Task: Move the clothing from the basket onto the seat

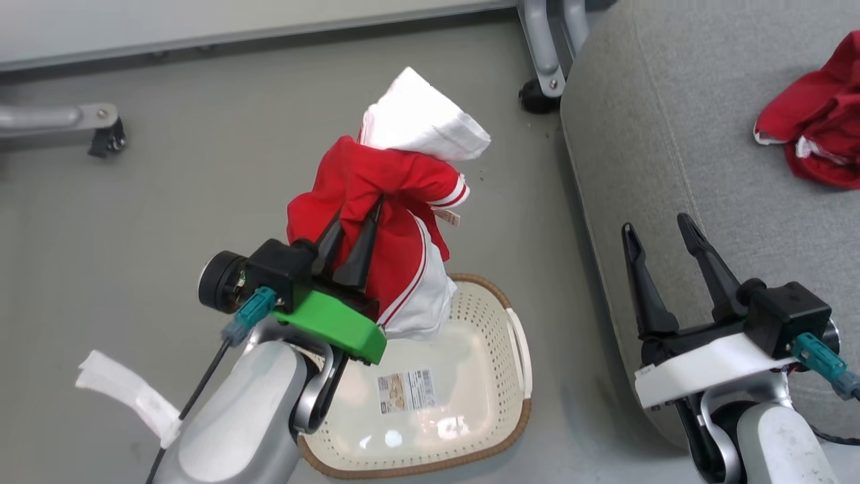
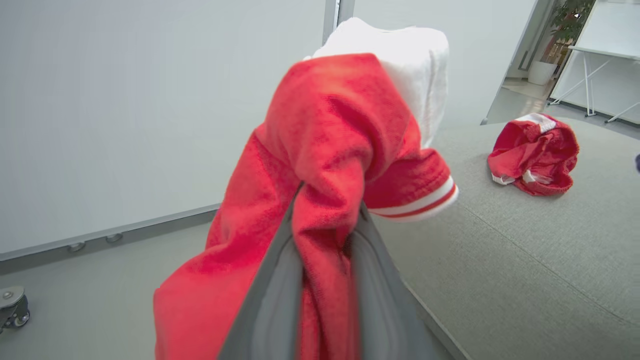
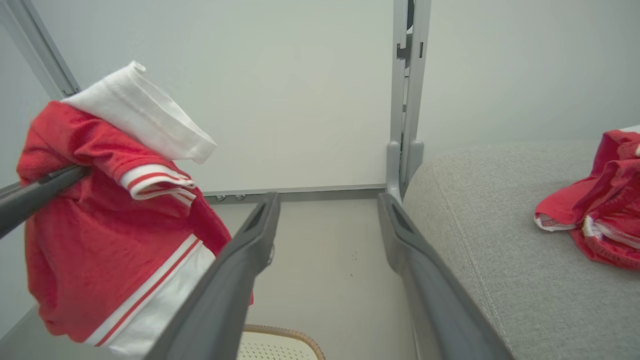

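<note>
Head view: left end effector [image 1: 359, 210] pressed together on a bunched fold of the red top [image 1: 396, 181], held up in the air above the far-left part of the basket [image 1: 521, 349]. White panel sticking up at the top of the bundle, striped hem and white lower edge drooping toward the woven-look rim. Basket standing on the grey floor [image 1: 168, 202] just beside the seat [image 1: 672, 134], a paper label [image 1: 405, 391] on its bottom. Right end effector [image 1: 656, 224] spread wide, poised at the seat's near edge, pointing up the view. Red shorts [image 1: 816, 134] crumpled on the seat toward the far right, well apart from both end effectors.

Left wrist view: dark fingers [image 2: 270, 300] clamped on red cloth, shorts lying on the cushion beyond.

Right wrist view: fingers parted, floor and seat edge visible between them, top hanging at the left.
</note>
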